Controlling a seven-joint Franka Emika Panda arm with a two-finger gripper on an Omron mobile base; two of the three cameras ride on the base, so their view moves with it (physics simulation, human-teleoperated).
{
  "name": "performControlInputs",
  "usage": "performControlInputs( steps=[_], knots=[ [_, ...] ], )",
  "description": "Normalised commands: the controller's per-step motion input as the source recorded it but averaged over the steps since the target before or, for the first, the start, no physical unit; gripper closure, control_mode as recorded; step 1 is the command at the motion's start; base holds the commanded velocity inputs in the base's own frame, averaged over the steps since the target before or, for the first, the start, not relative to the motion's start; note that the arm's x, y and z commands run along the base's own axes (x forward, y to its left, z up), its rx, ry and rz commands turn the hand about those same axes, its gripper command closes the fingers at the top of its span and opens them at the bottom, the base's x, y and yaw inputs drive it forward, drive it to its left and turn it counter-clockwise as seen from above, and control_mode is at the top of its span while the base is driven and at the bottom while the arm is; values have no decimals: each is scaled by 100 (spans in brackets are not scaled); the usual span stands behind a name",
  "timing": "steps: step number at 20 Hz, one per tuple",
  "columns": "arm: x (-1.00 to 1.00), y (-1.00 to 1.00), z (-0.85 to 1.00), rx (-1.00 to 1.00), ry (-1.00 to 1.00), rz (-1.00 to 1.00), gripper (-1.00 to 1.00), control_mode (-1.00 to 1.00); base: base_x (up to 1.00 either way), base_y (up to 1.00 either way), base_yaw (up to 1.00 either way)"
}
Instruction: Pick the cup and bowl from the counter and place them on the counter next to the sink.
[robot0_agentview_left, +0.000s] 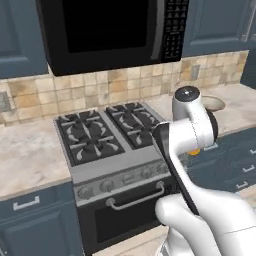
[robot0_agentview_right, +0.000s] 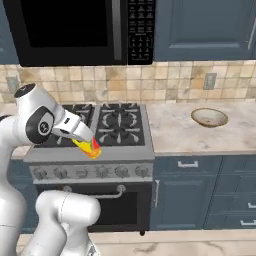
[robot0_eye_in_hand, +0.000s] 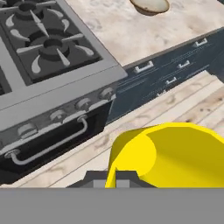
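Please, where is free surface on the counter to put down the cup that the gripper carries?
The counter right of the stove is mostly bare: a wide patch lies between the stove edge and the bowl, and along the front edge. Near the bowl it is tighter. The stretch left of the stove is bare too. The cup hangs in the gripper before the stove.

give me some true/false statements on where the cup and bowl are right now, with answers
1. The cup is held at the gripper. True.
2. The bowl sits on the stovetop. False: it rests on the counter right of the stovetop.
3. The cup stands on the counter. False: it is in the air before the oven front.
4. The bowl is upright and empty. True.
5. The oven door is open. False: it is closed.
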Motion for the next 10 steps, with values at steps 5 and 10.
performControlInputs(
  steps=[5, 10],
  knots=[
    [0, 0, 0, 0, 0, 0, 100, 100, 7, 0, -92],
    [0, 0, 0, 0, 0, 0, 100, 100, 9, 0, -92]
  ],
)
